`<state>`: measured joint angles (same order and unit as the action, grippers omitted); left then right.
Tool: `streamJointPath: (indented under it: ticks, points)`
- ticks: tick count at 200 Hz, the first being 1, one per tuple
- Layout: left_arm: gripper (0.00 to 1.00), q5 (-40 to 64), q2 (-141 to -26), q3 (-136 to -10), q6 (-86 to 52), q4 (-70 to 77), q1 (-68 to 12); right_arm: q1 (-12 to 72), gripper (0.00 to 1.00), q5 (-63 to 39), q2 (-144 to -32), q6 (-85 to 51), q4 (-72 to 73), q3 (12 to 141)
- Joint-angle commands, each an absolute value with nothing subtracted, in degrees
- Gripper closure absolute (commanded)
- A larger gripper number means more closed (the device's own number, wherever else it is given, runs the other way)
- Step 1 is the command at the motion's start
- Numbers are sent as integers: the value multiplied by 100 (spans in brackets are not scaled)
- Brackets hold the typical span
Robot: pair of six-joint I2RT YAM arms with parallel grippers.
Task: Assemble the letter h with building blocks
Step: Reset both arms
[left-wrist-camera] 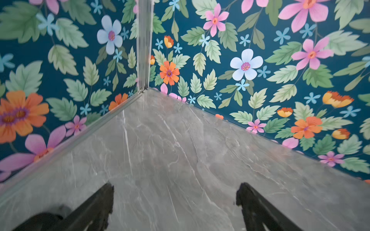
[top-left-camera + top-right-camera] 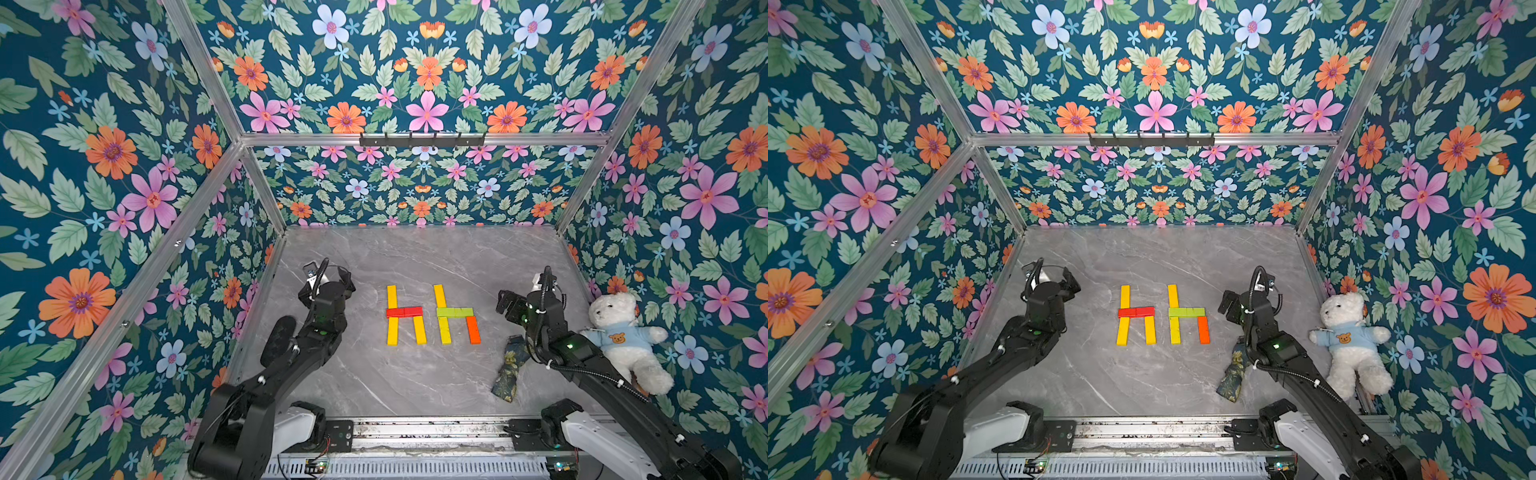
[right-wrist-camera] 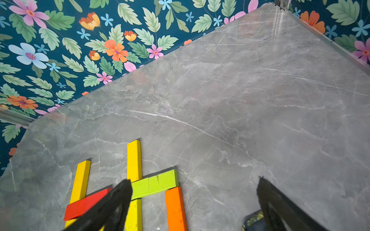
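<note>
Out on the bench (image 2: 374, 374), two h shapes (image 2: 1149, 330) lie side by side: red crossbar (image 2: 404, 312) on one, lime crossbar (image 2: 455, 312) and orange leg (image 2: 473, 329) on the other. Left fingers (image 1: 96, 208) gape wide over bare bench, empty. Right fingers (image 3: 116, 202) gape wide too, empty, beside the lime h. Those glossy blocks (image 2: 1124, 297) look light, stiff, slippery: best pinched across the narrow sides, mid-length. One right finger masks the red bar's end in its wrist view, and the cloth scrap (image 2: 509, 374) sits half under that arm.

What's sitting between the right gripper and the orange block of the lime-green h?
Nothing. In both top views only bare gray marble tabletop separates the open right gripper from the orange block.
</note>
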<state>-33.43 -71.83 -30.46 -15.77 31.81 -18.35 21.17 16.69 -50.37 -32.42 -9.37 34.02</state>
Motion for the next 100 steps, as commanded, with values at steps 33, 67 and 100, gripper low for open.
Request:
streamJointPath:
  ticks: [33,67,100]
  points:
    - [0,-2418,-8175,-3037,-429,3746,-467,2084,1,1455,-5148,-3085,-677,3412]
    - [0,-2172,-8775,-2437,-223,5274,-467,2081,1,1648,-5133,-3058,-683,3368]
    - [1,-1871,-8988,-2205,-220,5838,-386,1968,1,1696,-5133,-2847,-615,3371]
